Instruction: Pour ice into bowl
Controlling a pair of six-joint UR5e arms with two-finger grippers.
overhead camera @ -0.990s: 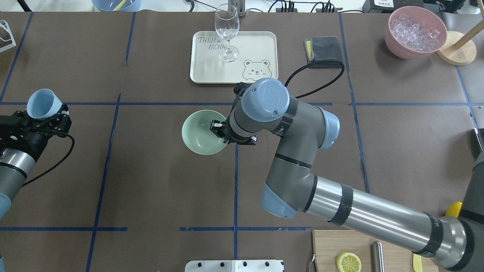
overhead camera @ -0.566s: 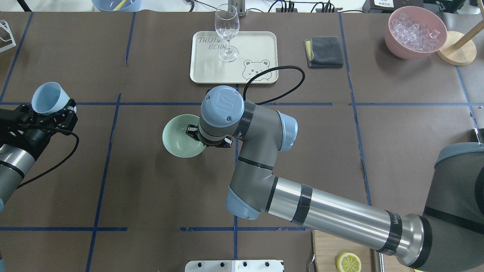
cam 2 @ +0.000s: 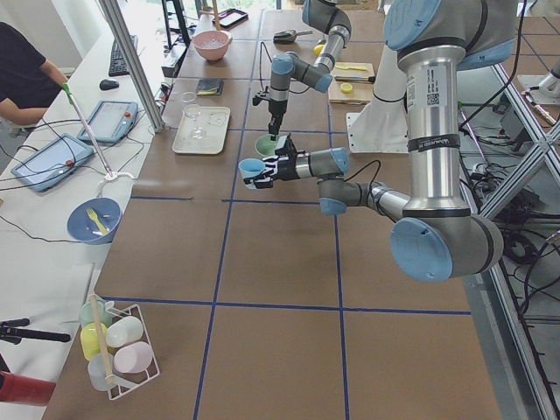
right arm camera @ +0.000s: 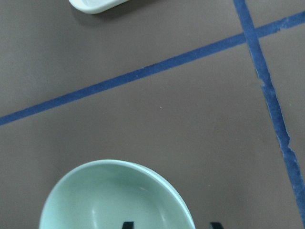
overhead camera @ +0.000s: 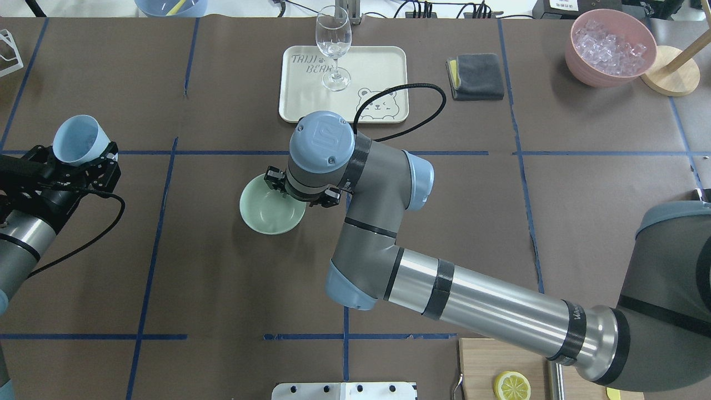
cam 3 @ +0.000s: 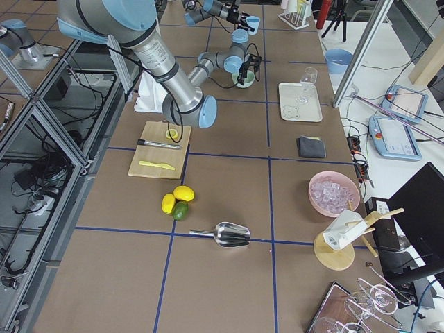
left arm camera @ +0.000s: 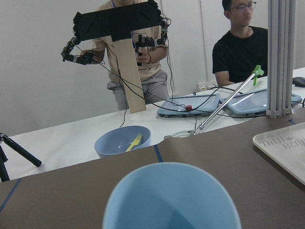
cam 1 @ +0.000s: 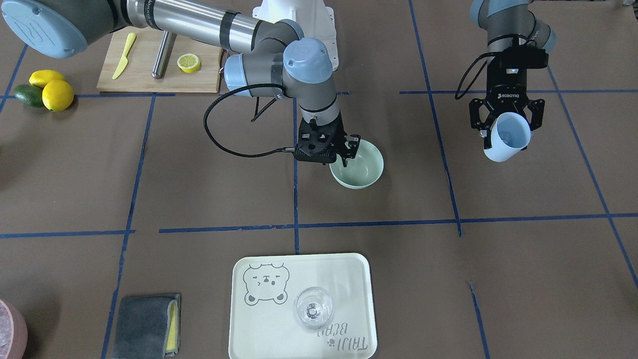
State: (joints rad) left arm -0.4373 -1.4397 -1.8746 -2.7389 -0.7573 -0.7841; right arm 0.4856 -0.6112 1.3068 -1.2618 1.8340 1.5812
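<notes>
The pale mint-green bowl (overhead camera: 266,214) stands on the brown table near its middle and looks empty; it also shows in the front view (cam 1: 361,174) and the right wrist view (right arm camera: 109,195). My right gripper (cam 1: 349,152) hovers over the bowl's rim with its jaws apart, one fingertip (right arm camera: 127,224) over the inside and one outside. My left gripper (overhead camera: 75,155) is shut on a light blue cup (overhead camera: 80,145), held tilted above the table far to the bowl's left. I can make out no ice in the cup (left arm camera: 171,200). Clear ice cubes (overhead camera: 611,41) fill a pink container.
A cream tray (overhead camera: 377,66) with a wine glass (overhead camera: 333,44) lies behind the bowl. A grey cloth (overhead camera: 476,76) and the pink container (overhead camera: 577,61) are at the back right. A cutting board (cam 1: 144,70) with a lemon half sits by the robot's base.
My right gripper slid the bowl to the left, then let go of its rim and drew back a little. My left arm moved the blue cup slightly right, toward the bowl.
</notes>
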